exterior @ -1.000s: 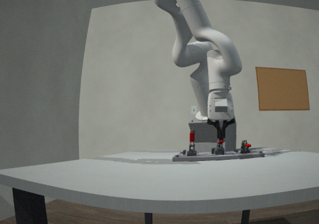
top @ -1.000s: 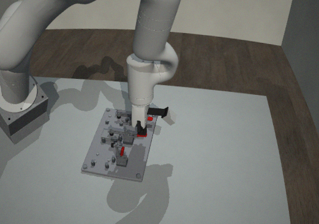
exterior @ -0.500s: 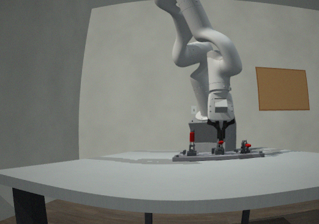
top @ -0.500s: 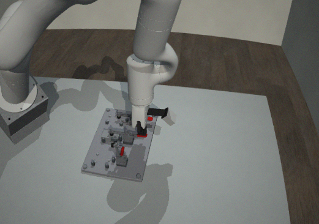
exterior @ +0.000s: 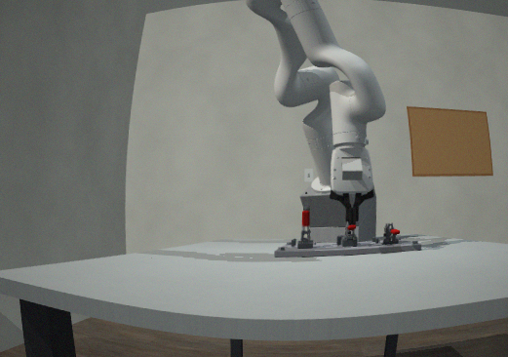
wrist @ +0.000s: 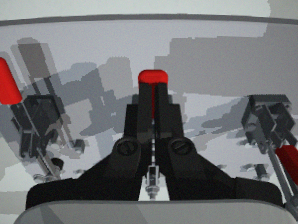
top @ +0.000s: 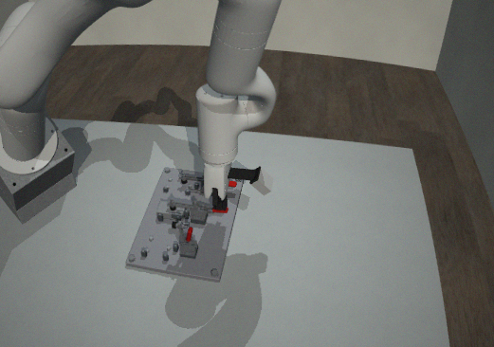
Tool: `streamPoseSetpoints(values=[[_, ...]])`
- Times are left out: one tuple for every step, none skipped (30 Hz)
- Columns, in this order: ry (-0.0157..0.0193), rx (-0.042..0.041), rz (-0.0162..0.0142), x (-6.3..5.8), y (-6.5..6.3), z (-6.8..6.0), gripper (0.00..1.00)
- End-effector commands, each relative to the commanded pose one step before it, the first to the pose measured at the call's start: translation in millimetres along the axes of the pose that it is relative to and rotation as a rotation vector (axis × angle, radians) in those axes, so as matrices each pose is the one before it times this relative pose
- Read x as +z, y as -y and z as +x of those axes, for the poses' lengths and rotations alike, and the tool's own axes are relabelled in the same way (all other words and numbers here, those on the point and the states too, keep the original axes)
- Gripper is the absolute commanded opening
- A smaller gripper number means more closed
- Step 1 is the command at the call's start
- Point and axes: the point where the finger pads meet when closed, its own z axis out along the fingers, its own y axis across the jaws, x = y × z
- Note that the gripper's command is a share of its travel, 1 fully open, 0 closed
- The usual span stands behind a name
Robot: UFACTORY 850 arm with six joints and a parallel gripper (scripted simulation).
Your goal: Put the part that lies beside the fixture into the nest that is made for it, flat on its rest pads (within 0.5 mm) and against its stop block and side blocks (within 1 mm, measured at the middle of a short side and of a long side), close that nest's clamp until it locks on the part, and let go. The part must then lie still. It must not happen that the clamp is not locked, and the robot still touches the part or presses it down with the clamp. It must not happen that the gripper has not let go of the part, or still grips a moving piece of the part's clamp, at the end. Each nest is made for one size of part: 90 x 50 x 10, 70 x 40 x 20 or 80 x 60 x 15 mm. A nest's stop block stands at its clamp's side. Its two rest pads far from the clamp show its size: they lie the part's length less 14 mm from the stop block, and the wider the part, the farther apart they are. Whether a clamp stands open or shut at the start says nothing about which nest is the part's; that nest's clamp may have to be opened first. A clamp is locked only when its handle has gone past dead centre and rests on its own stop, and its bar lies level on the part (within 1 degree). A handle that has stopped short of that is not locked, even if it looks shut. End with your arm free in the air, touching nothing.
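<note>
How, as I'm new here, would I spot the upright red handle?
On the table sits a grey plate with three clamps. At its left end, seen from the exterior view, is the handle. It alone stands tall; the others lie low.

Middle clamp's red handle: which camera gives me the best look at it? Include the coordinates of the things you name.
The wrist view: the middle clamp's red handle (top: 220, 210) (exterior: 351, 227) (wrist: 153, 77) is largest there, though the jaws partly cover it. The top view shows only a small red strip below them; the exterior view, a small red end.
</note>
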Motion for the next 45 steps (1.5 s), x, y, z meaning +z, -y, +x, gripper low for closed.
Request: streamPoseSetpoints(values=[[-0.00117,0.00012,0.00027,0.69,0.12,0.60,0.00],[0.00000,0.00000,0.00000,0.02,0.00,0.00,0.00],[0.00000,0.00000,0.00000,0.00,0.00,0.00,0.00],[0.00000,0.00000,0.00000,0.00,0.00,0.00,0.00],[0.00000,0.00000,0.00000,0.00,0.00,0.00,0.00],[0.00000,0.00000,0.00000,0.00,0.00,0.00,0.00],[0.00000,0.00000,0.00000,0.00,0.00,0.00,0.00],[0.00000,0.00000,0.00000,0.00,0.00,0.00,0.00],[0.00000,0.00000,0.00000,0.00,0.00,0.00,0.00],[0.00000,0.00000,0.00000,0.00,0.00,0.00,0.00],[0.00000,0.00000,0.00000,0.00,0.00,0.00,0.00],[0.00000,0.00000,0.00000,0.00,0.00,0.00,0.00],[0.00000,0.00000,0.00000,0.00,0.00,0.00,0.00],[0.00000,0.00000,0.00000,0.02,0.00,0.00,0.00],[0.00000,0.00000,0.00000,0.13,0.00,0.00,0.00],[0.00000,0.00000,0.00000,0.27,0.00,0.00,0.00],[0.00000,0.00000,0.00000,0.37,0.00,0.00,0.00],[0.00000,0.00000,0.00000,0.41,0.00,0.00,0.00],[0.00000,0.00000,0.00000,0.37,0.00,0.00,0.00],[0.00000,0.00000,0.00000,0.27,0.00,0.00,0.00],[0.00000,0.00000,0.00000,0.13,0.00,0.00,0.00],[0.00000,0.00000,0.00000,0.02,0.00,0.00,0.00],[0.00000,0.00000,0.00000,0.00,0.00,0.00,0.00],[0.00000,0.00000,0.00000,0.00,0.00,0.00,0.00],[0.00000,0.00000,0.00000,0.00,0.00,0.00,0.00],[0.00000,0.00000,0.00000,0.00,0.00,0.00,0.00],[0.00000,0.00000,0.00000,0.00,0.00,0.00,0.00],[0.00000,0.00000,0.00000,0.00,0.00,0.00,0.00],[0.00000,0.00000,0.00000,0.00,0.00,0.00,0.00],[0.00000,0.00000,0.00000,0.00,0.00,0.00,0.00],[0.00000,0.00000,0.00000,0.00,0.00,0.00,0.00],[0.00000,0.00000,0.00000,0.00,0.00,0.00,0.00],[0.00000,0.00000,0.00000,0.00,0.00,0.00,0.00],[0.00000,0.00000,0.00000,0.02,0.00,0.00,0.00],[0.00000,0.00000,0.00000,0.13,0.00,0.00,0.00],[0.00000,0.00000,0.00000,0.27,0.00,0.00,0.00],[0.00000,0.00000,0.00000,0.37,0.00,0.00,0.00],[0.00000,0.00000,0.00000,0.41,0.00,0.00,0.00],[0.00000,0.00000,0.00000,0.37,0.00,0.00,0.00],[0.00000,0.00000,0.00000,0.27,0.00,0.00,0.00],[0.00000,0.00000,0.00000,0.13,0.00,0.00,0.00],[0.00000,0.00000,0.00000,0.02,0.00,0.00,0.00],[0.00000,0.00000,0.00000,0.00,0.00,0.00,0.00],[0.00000,0.00000,0.00000,0.00,0.00,0.00,0.00],[0.00000,0.00000,0.00000,0.00,0.00,0.00,0.00]])
